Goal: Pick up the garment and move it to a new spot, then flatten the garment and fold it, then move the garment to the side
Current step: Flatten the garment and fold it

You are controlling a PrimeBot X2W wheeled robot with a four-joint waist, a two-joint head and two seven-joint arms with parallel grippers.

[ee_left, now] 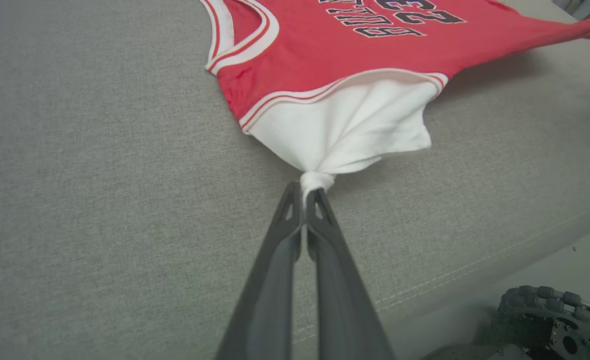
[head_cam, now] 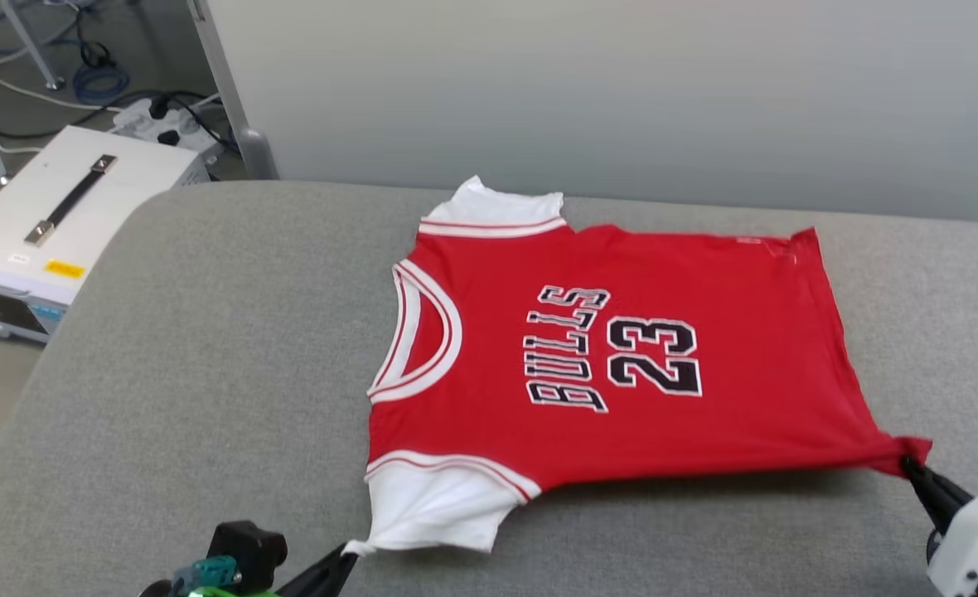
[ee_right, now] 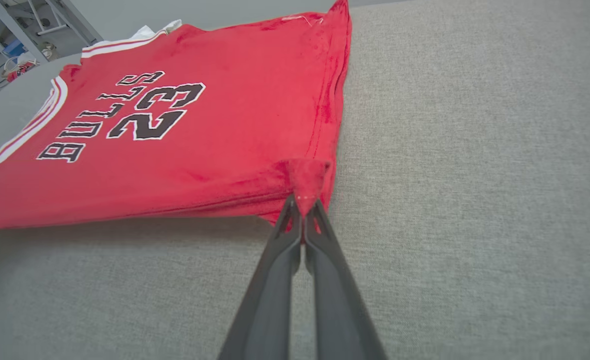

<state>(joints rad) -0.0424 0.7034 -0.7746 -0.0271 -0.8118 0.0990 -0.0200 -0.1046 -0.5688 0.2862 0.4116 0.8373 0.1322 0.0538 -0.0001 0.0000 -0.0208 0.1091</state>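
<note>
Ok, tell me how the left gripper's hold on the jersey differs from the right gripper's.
The left gripper pinches the white sleeve at its tip; the right gripper pinches the red hem corner. The left gripper's cloth bunches and fans out; the right gripper's draws to a point. Shared: both are shut on the garment, stretching its near edge.

A white box (head_cam: 91, 236) sits beside the grey cushioned surface (head_cam: 207, 373).

My head camera looks forward and down over the whole garment (head_cam: 588, 348) on the grey worktop (head_cam: 207, 373). My wrist cameras sit low, close behind my left hand (ee_left: 304, 195) and right hand (ee_right: 302, 205), both apparently sharing its chest print (ee_right: 125, 115).
</note>
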